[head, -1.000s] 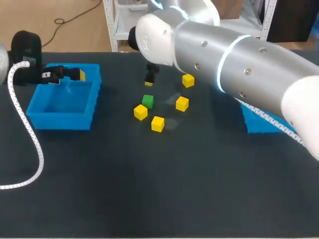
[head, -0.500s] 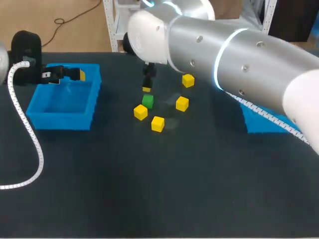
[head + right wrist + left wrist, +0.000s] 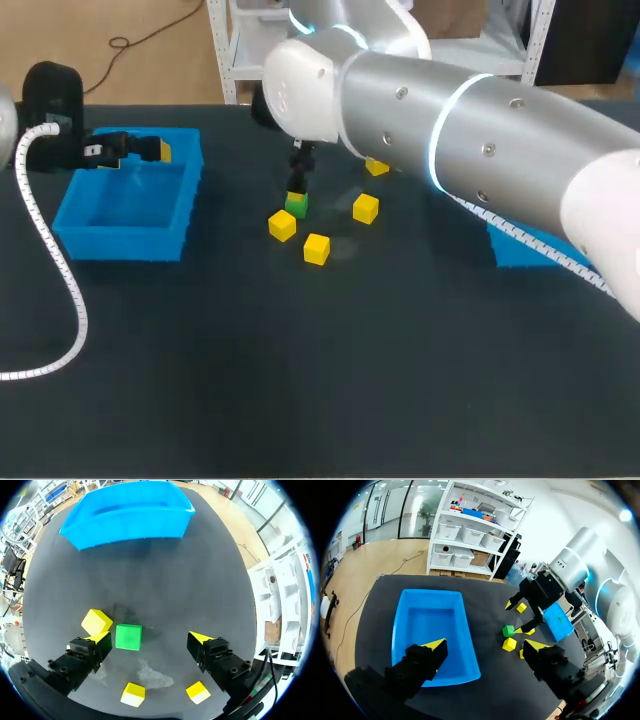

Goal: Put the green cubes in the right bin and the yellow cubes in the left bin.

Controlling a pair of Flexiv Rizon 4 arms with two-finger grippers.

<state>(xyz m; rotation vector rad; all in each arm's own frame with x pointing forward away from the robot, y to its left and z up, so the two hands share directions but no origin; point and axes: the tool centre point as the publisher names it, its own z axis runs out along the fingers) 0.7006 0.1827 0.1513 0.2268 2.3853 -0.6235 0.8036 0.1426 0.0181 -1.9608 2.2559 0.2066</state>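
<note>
Our right gripper [image 3: 150, 639] hangs low over the worktop [image 3: 300, 380] w/ its fingers spread wide, gripping nothing. The green cube [image 3: 128, 636] sits on the worktop between the two fingers, much nearer one finger than the other. That near tip looks just beside the cube, but we can't tell whether it touches. The far finger is well apart from it.

The first yellow cube [image 3: 96, 621] lies just outside the near finger, slightly ahead of its tip. The second yellow cube [image 3: 133, 694] and third yellow cube [image 3: 198, 692] lie back under the gripper body, behind the fingertips. From the head view, the fourth yellow cube [image 3: 377, 166] is on the near side of the right gripper and in full view. All four rest on the worktop, none in a bin.

The left bin [image 3: 130, 515] stands well ahead of the right gripper and holds no cubes that we can see. The right bin [image 3: 525, 250] is mostly covered by the right arm, so its inside is hidden.

Our left gripper [image 3: 484, 647] hovers above the left bin's wall, fingers apart and holding nothing. The bin's floor is under one finger. The cube cluster and right gripper are ahead of the other finger.
</note>
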